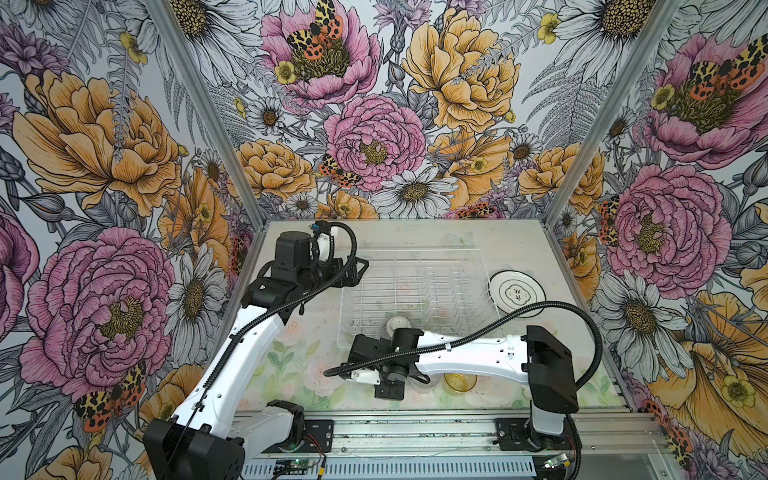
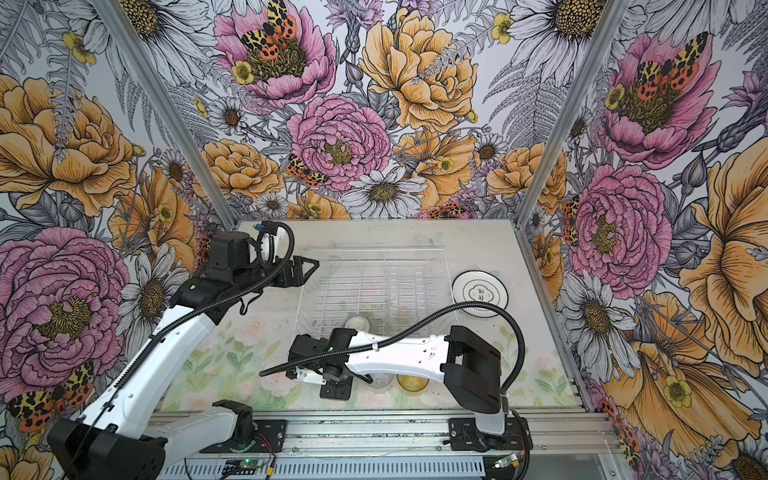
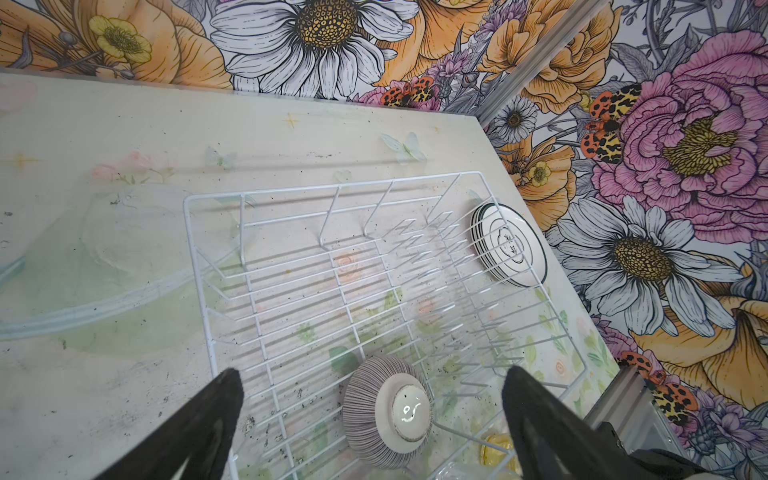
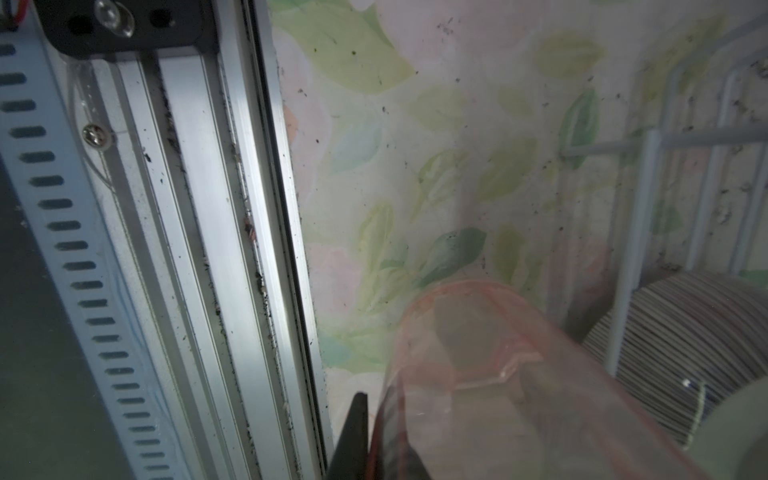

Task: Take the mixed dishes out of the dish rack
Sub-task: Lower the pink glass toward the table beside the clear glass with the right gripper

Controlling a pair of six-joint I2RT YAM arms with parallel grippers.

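**Dish rack [image 1: 419, 250] holding one bowl, with other dishes on the worktop [image 1: 299, 353].**
The right claw [image 4: 374, 436] pinches the wall of the pink tumbler [image 4: 478, 374] over the worktop, just outside the rack's near side. The left claw [image 1: 358, 266] hangs spread wide by the rack's far left corner, gripping nothing. The striped bowl [image 3: 386, 411] lies upturned inside the rack against its near wall. The stacked plates [image 1: 516, 293] sit just right of the rack, and the amber tumbler [image 1: 459, 381] stands near the front edge.
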